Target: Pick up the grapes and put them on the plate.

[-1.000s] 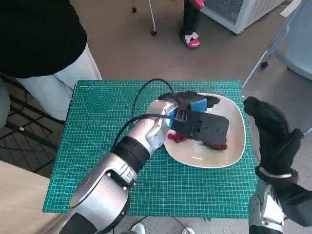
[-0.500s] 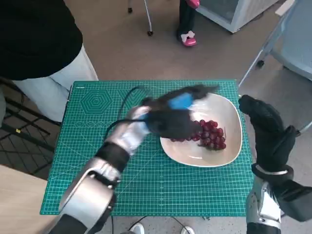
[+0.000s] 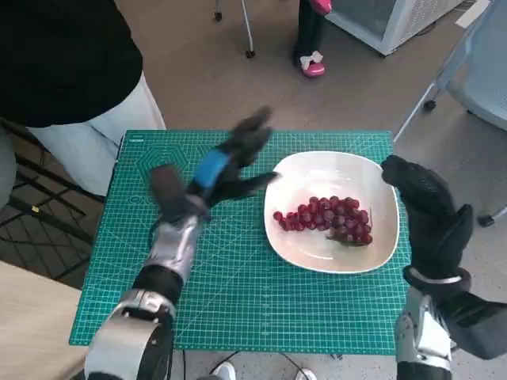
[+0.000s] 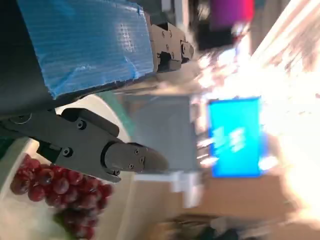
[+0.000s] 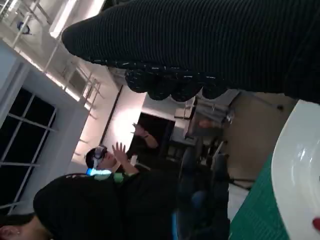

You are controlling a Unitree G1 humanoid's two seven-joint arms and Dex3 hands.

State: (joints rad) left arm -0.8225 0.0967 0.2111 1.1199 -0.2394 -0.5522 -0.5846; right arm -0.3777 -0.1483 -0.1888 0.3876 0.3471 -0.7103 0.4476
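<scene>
A bunch of red grapes lies in the white plate on the green mat. In the left wrist view the grapes show below my fingers, apart from them. My left hand, blurred and with fingers spread, hangs above the mat to the left of the plate and holds nothing. My gloved right hand stands upright at the plate's right rim, fingers together, holding nothing. The right wrist view shows the glove and a slice of the plate.
A person in a black top and pale trousers stands at the mat's far left corner. Another person's pink shoes and chair legs are beyond the table. A person with a raised hand shows in the right wrist view.
My left hand has let go of the grapes and drawn back to the left, off the plate, fingers spreading. The grapes now lie uncovered in the plate. The right hand has barely moved.
</scene>
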